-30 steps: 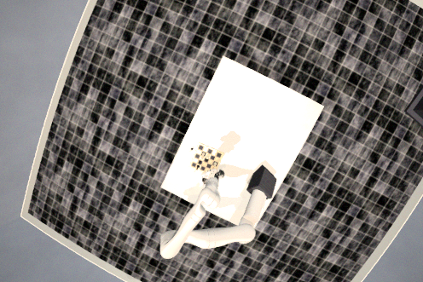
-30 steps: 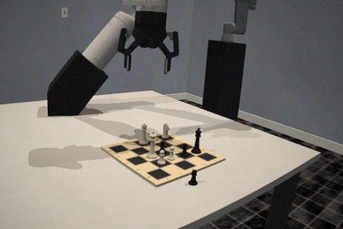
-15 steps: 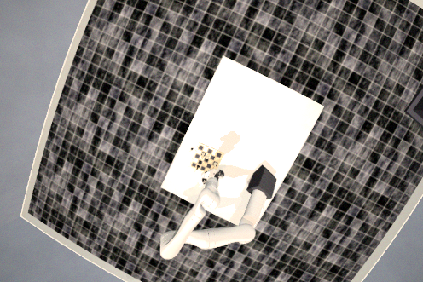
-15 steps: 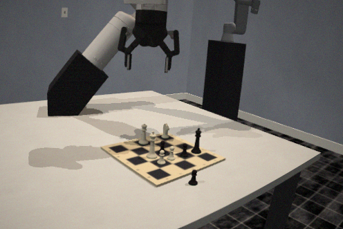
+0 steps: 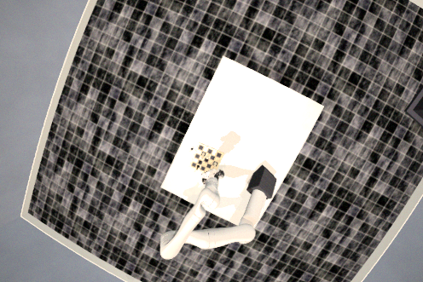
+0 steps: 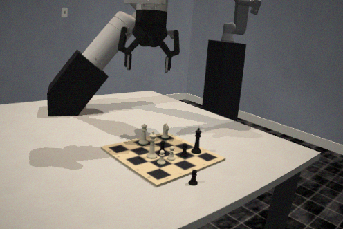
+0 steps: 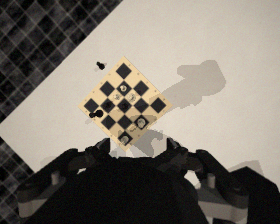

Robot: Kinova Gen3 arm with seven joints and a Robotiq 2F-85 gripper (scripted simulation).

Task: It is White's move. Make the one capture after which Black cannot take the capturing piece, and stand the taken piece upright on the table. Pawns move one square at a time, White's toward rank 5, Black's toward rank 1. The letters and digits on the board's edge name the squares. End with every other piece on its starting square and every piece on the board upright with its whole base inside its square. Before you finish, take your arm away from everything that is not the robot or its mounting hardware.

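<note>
Hanging high above the chessboard point(image 6: 162, 158), the gripper point(image 6: 148, 63) stood fully open with nothing between its fingers. A black pawn point(image 6: 193, 178) stood upright on the white table point(image 6: 69, 193), just beside the board's near edge, so the taken piece seemed already set down. On the board stood several white pieces, among them two white pawns point(image 6: 166, 155) side by side, and a tall black piece point(image 6: 196, 141) toward the right. Such chessmen looked small, rigid, light and smooth, easily toppled; a grip around the narrow stem above the base would probably suit best. Edge letters and digits were too small to read, and in the wrist view the gripper's body hid the table below the board point(image 7: 125, 102).
</note>
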